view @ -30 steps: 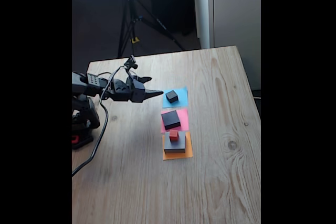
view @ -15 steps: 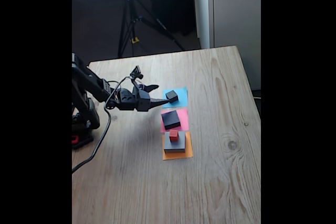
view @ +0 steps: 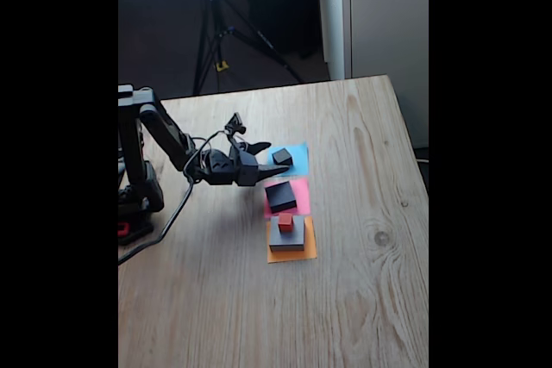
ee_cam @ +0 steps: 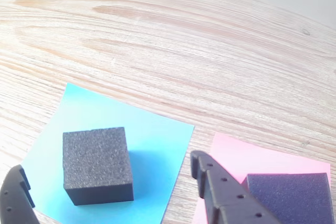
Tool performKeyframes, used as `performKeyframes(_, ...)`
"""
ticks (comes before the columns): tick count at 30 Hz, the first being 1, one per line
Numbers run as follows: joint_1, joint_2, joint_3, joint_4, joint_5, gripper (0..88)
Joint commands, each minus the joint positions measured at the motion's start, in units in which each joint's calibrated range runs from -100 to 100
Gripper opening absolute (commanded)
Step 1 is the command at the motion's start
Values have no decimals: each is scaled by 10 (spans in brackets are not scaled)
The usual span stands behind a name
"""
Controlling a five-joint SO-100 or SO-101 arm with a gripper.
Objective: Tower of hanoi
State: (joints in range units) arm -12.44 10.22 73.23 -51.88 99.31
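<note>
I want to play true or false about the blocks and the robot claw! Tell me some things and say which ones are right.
1. The tiny red cube sits on top of the wide grey block. True.
2. The small dark grey block rests on the pink paper. False: it rests on the blue paper square.
3. The gripper is open, with the small dark grey block between its fingertips in the wrist view. True.
4. The medium black block is stacked on the wide grey block. False: it lies alone on the pink paper square.
5. The wide grey block is on the orange paper square. True.
</note>
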Motion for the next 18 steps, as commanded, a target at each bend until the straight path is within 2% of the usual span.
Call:
performKeyframes(1,-15,10,-18,-34,7,362)
performKeyframes(18,-33,72,-74,-47,7,344)
